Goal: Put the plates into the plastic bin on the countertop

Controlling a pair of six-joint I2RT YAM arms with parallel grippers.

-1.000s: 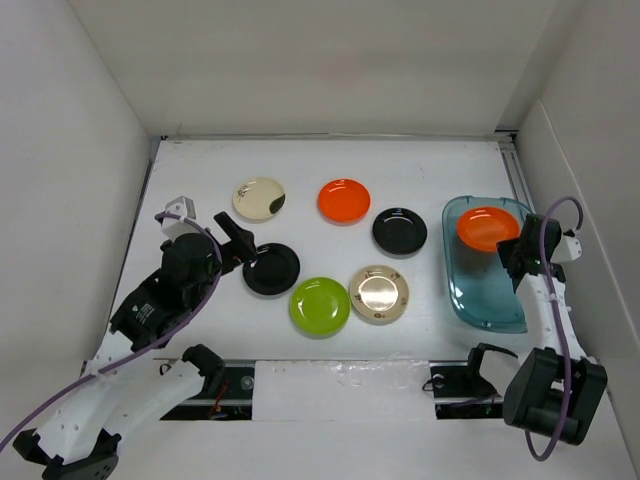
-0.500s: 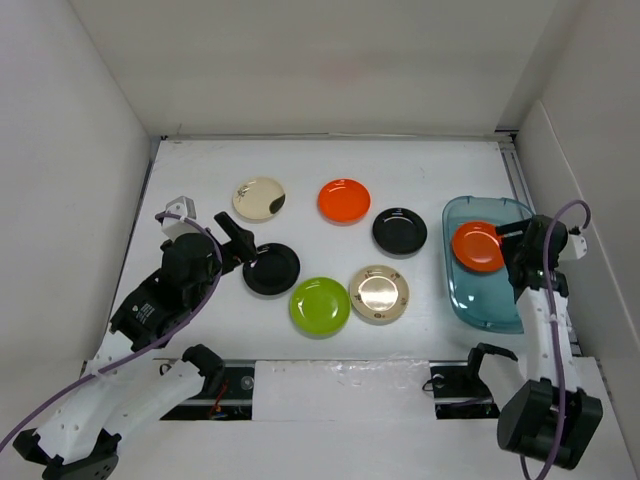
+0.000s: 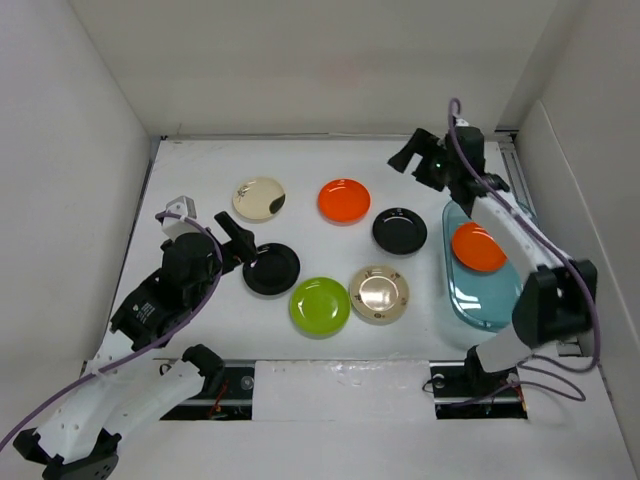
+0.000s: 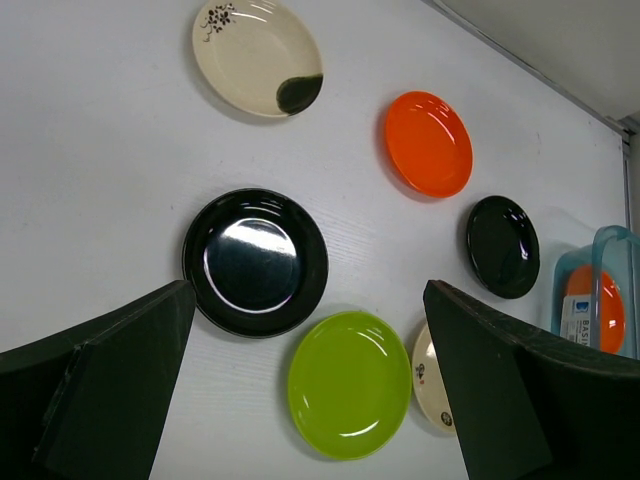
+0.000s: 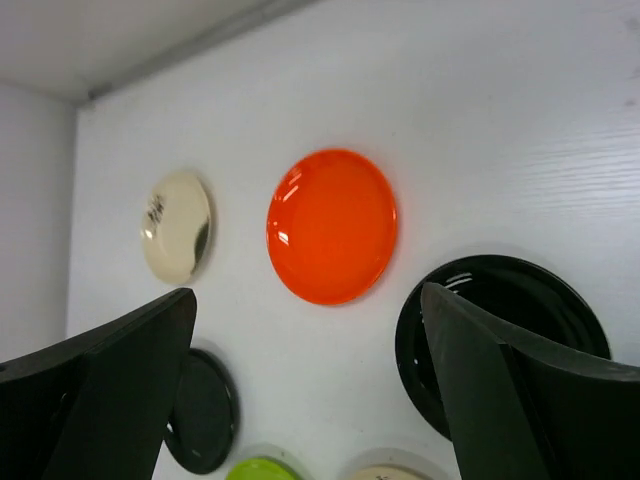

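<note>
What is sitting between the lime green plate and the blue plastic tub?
The gold-beige plate lies between the lime green plate and the plastic bin, touching only the green plate. The top view shows this plainly.

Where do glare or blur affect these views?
Top external: even light, soft shadows, white glare on the gold-beige plate. Left wrist: a pale reflection washes the nearest black plate. Right wrist: orange plate sharp, small rim highlights; its own fingers dark and soft-edged.
</note>
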